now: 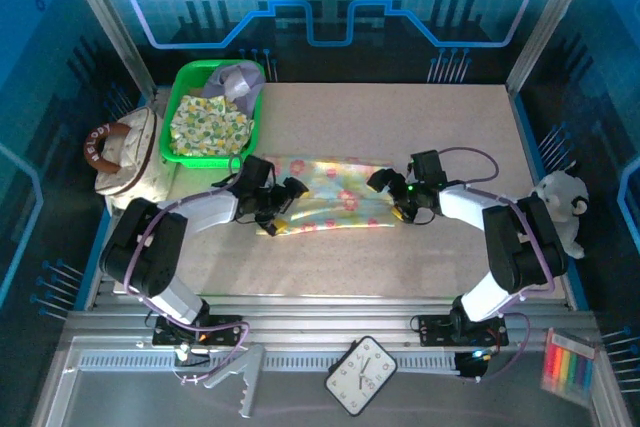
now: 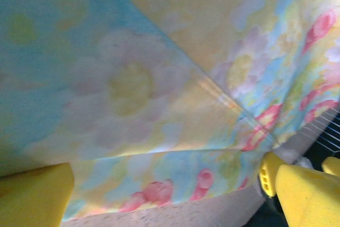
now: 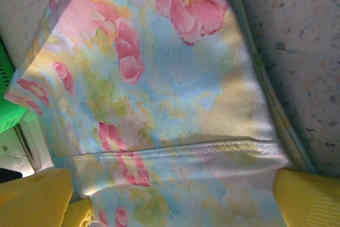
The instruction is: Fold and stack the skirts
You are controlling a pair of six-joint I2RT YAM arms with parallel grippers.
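Observation:
A pastel floral skirt (image 1: 335, 195) lies folded into a long strip across the middle of the table. My left gripper (image 1: 285, 209) is at its left end and my right gripper (image 1: 390, 197) at its right end. In the left wrist view the skirt (image 2: 133, 78) lies between the left gripper's (image 2: 170, 206) wide-apart yellow fingers (image 2: 32, 195), which stand open. In the right wrist view a stitched hem of the skirt (image 3: 159, 78) crosses between the right gripper's (image 3: 172, 200) open fingers (image 3: 311, 198). A yellow-green leafy skirt (image 1: 208, 125) and a lavender-grey skirt (image 1: 240, 79) lie in the green basket (image 1: 180, 112).
A cream handbag (image 1: 125, 152) with a brown handle sits at the left edge, just left of the basket. A white plush toy (image 1: 562, 202) sits at the right edge. On the near ledge lie a clock (image 1: 362, 375), a grey clip (image 1: 238, 372) and a box of coloured sticks (image 1: 572, 367).

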